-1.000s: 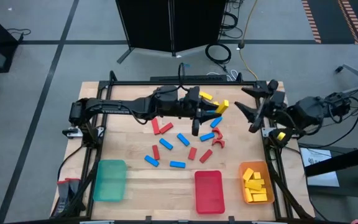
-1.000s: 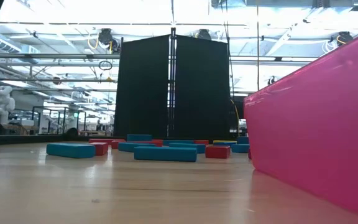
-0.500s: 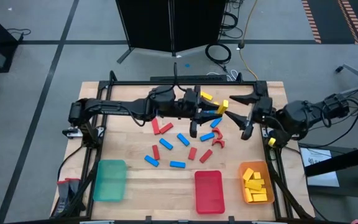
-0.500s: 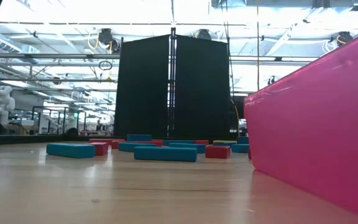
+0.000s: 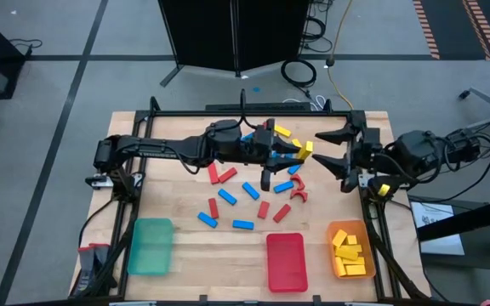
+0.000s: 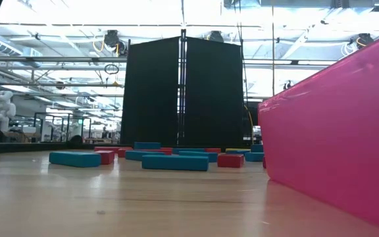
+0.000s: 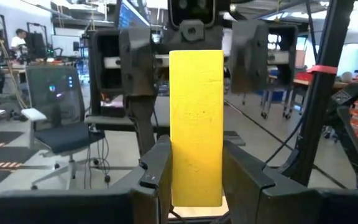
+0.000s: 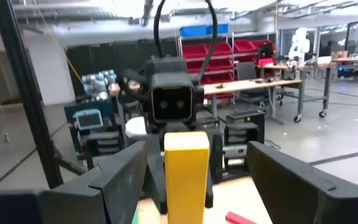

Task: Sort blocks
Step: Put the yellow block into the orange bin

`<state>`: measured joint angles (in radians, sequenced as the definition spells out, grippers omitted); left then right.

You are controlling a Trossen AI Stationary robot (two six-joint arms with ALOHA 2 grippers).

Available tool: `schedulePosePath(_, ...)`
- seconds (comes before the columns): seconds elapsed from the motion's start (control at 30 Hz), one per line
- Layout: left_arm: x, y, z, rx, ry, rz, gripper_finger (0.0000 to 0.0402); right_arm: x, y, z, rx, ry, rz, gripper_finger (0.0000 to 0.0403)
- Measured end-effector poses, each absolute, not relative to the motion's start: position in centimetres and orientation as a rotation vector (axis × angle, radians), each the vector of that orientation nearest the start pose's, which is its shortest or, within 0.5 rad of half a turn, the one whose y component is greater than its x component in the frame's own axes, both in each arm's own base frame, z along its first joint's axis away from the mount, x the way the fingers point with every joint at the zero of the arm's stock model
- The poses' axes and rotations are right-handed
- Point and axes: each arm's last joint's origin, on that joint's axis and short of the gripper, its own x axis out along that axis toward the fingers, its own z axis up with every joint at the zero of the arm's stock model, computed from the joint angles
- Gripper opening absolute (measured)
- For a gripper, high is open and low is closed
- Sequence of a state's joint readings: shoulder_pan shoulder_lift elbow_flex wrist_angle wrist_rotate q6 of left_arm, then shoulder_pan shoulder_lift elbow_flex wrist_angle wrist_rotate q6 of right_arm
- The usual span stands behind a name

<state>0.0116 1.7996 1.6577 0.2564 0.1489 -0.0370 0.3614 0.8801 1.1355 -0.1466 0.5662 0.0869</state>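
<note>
My left gripper (image 5: 299, 150) reaches from the table's left to mid-table, high above the wood, and is shut on a yellow block (image 7: 196, 118). That block (image 8: 185, 177) stands upright. My right gripper (image 5: 328, 149) faces it from the table's right, open wide. Its two fingers (image 8: 120, 180) stand apart from the block and touch nothing. Red and blue blocks (image 5: 245, 191) lie flat and scattered on the table below. Two more yellow blocks (image 5: 281, 133) lie farther back. My left gripper pinches the yellow block's lower part (image 7: 196, 180) between its two fingers (image 7: 159, 171), on two opposite long sides. The fingers run level, coming from the table's left, across the block. The block stands upright in the hold, lifted clear of the table.
Along the near edge stand a green tray (image 5: 151, 246), a red tray (image 5: 285, 261) and an orange tray (image 5: 350, 272) with several yellow blocks in it. The low view shows blue and red blocks (image 6: 174, 161) lying flat and the red tray's wall (image 6: 334, 131) close by.
My right gripper has swung toward the table's left, closer to the yellow block, and has turned at the wrist, staying open. My left gripper has kept its place with the block.
</note>
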Motion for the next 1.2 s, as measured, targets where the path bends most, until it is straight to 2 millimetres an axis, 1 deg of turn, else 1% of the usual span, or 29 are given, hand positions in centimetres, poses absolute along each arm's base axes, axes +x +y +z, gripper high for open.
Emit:
schedulePosePath(0.33, 42.7, 0.0, 39.8, -0.007, -0.127, -0.132, 0.0105, 17.6, 4.9, 43.0, 0.093, -0.064, -0.208, 0.0272)
schedulePosePath(0.57, 42.6, -0.3, 39.8, -0.007, -0.130, -0.140, 0.0105, 19.0, 4.5, 42.5, 0.065, -0.048, -0.258, 0.0270)
schedulePosePath(0.8, 42.7, -0.4, 39.8, -0.008, -0.129, -0.142, 0.0105, 19.1, 4.4, 43.0, 0.008, -0.095, -0.269, 0.0264)
schedulePosePath(0.9, 42.7, -0.4, 39.8, -0.009, -0.129, -0.142, 0.0105, 19.1, 4.4, 43.3, 0.010, -0.115, -0.269, 0.0244)
schedulePosePath(1.0, 42.7, -0.4, 39.8, -0.010, -0.128, -0.139, 0.0105, 19.1, 4.4, 43.2, 0.002, -0.112, -0.266, 0.0211)
schedulePosePath(1.2, 42.7, -0.3, 39.7, 0.006, -0.125, -0.133, 0.0105, 19.2, 4.5, 43.0, -0.015, -0.093, -0.255, 0.0111)
